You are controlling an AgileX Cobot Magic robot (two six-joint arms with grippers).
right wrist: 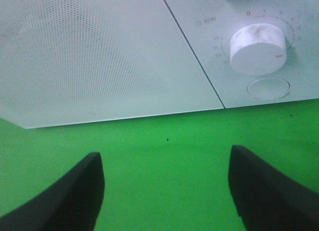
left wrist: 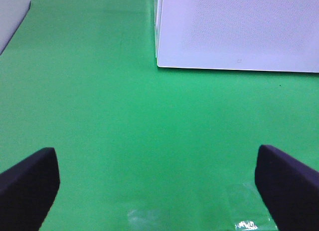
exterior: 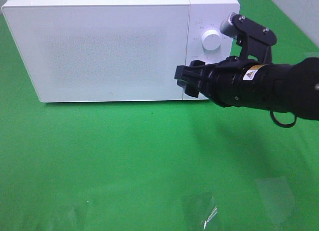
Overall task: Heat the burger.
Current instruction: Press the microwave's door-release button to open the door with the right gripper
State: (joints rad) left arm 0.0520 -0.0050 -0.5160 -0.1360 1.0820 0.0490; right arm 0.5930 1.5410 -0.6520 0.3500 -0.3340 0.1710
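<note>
Item, my right gripper (exterior: 180,77): jaws standing wide, nothing between them, tips close in front of the microwave (exterior: 99,46) at the seam where the door (right wrist: 89,51) meets the control panel; item, my left gripper (left wrist: 157,188): jaws fully apart, empty, low over bare green near the front edge of the desk (exterior: 124,156); item, the burger: in no view; the door is shut and opaque, so I cannot tell whether it sits inside. Hazards, as I judge them: with jaws this wide one tip could catch the white dial (right wrist: 256,49) and turn it unintended; a push aimed at the round button (right wrist: 268,88) beneath the dial could land off-centre and shove the whole oven toward the far edge; starting heat without knowing the burger is inside would run it empty. Surface: green cloth, flat, a few dark specks, with a glinting clear film patch (exterior: 199,208) near the front edge; room: pale areas show beyond the far right and far left corners, nothing more.
</note>
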